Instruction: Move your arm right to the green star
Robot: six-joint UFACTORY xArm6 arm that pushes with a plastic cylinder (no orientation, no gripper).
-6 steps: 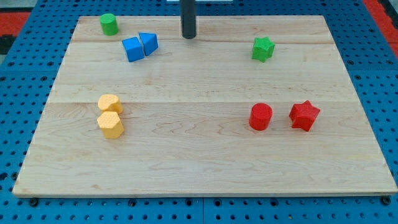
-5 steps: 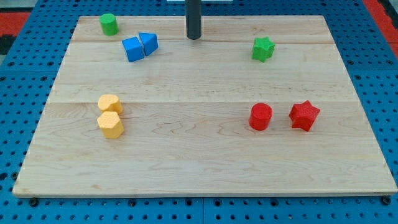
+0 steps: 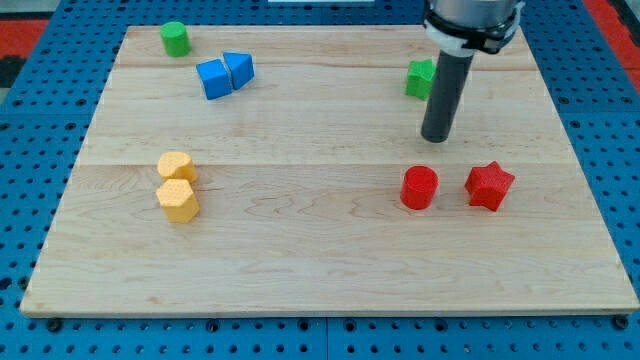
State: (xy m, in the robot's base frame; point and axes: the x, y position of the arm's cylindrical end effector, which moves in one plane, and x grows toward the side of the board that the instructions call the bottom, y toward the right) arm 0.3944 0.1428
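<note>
The green star [image 3: 417,77] sits near the view's top right of the wooden board [image 3: 300,230], partly hidden behind my rod. My tip [image 3: 435,138] rests on the board just below and slightly right of the star, apart from it. It stands above the red cylinder [image 3: 419,187].
A red star [image 3: 489,185] lies right of the red cylinder. Two blue blocks [image 3: 224,74] touch at the top left, with a green cylinder [image 3: 175,38] beyond them. Two yellow blocks [image 3: 177,186] touch at the left.
My tip has moved far to the view's right and downward, from the top middle to just below the green star. No block has moved.
</note>
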